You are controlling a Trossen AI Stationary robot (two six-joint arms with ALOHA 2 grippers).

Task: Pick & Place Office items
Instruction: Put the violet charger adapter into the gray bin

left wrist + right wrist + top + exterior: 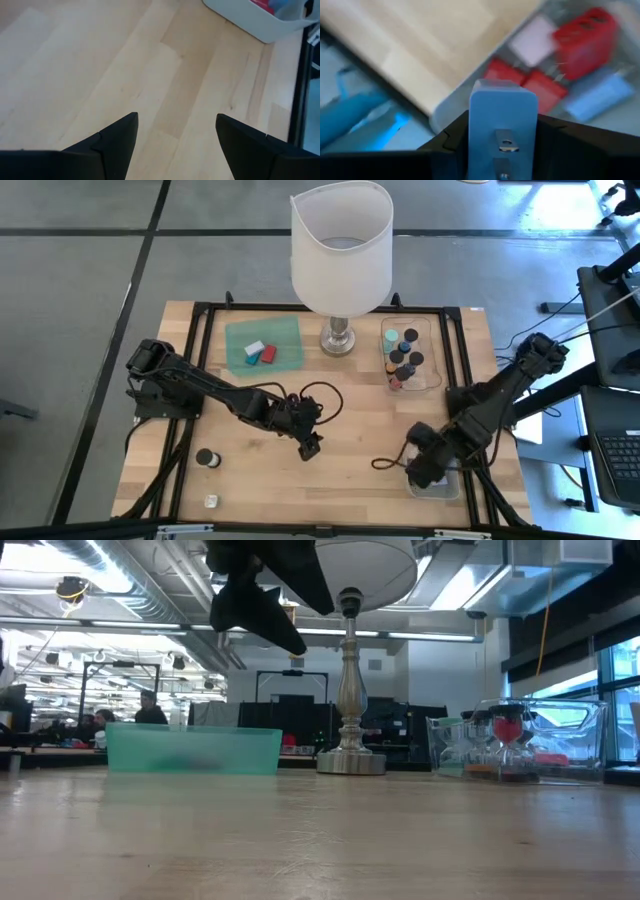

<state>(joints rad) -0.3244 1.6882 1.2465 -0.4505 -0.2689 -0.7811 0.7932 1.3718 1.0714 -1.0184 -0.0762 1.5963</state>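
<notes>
R gripper (pixel 503 145) clamps blue block (pixel 503 120).

A light-blue block (pixel 503 125) stands upright, clamped between the right jaws. Red (pixel 585 37), white (pixel 532 41) and blue (pixel 600 97) blocks lie in a clear tray (pixel 442 117) below. Dark-capped cylinders (pixel 404 358) fill another tray (pixel 436 352).

Desk (pixel 350 420): pale wood planks, visible grain, smooth satin finish, black metal frame at edges. Lamp (pixel 341 245): white shade, matt, cloth or paper, can't tell; base polished silvery metal, glossy. Green tray (pixel 263 343): translucent teal plastic. Clear tray (pixel 408 355): glossy see-through plastic. Left claw (pixel 175 135): fingers matt black plastic, smooth. Right claw (pixel 503 150) pinches blue block (pixel 503 117): smooth matt plastic-like face with small shiny metal insert. Red blocks (pixel 585 40) in bin: smooth, slightly glossy.
</notes>
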